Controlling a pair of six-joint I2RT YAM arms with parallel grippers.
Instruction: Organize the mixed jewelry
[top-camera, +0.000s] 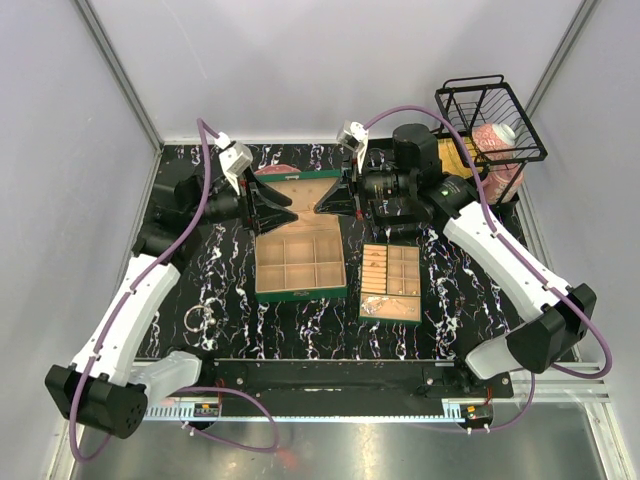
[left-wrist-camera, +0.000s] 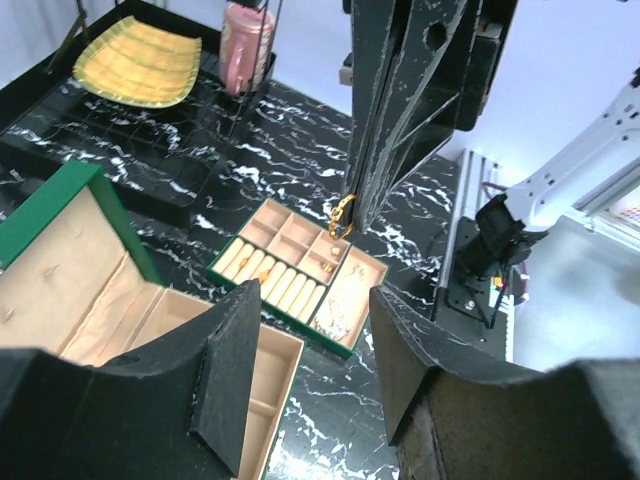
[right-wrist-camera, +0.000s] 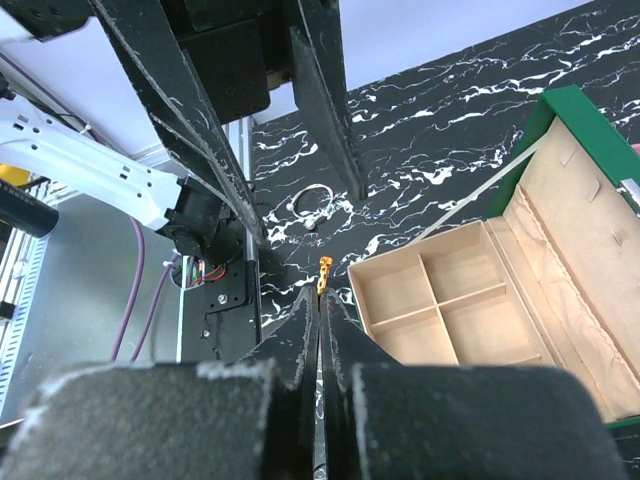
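My right gripper is shut on a small gold ring, which sticks out past its tips. In the left wrist view that gold ring hangs at the tip of the right gripper's fingers, above the small tan divided tray. My left gripper stands open and holds nothing, facing the right gripper over the open green box. A thin silver bangle lies on the marble table at the left. Silvery chains lie in the small tray's big compartment.
A black wire basket holding a pink cup stands at the back right, with a yellow ribbed dish beside it. The green box's lid stands open toward the back. A metal rail runs along the near edge.
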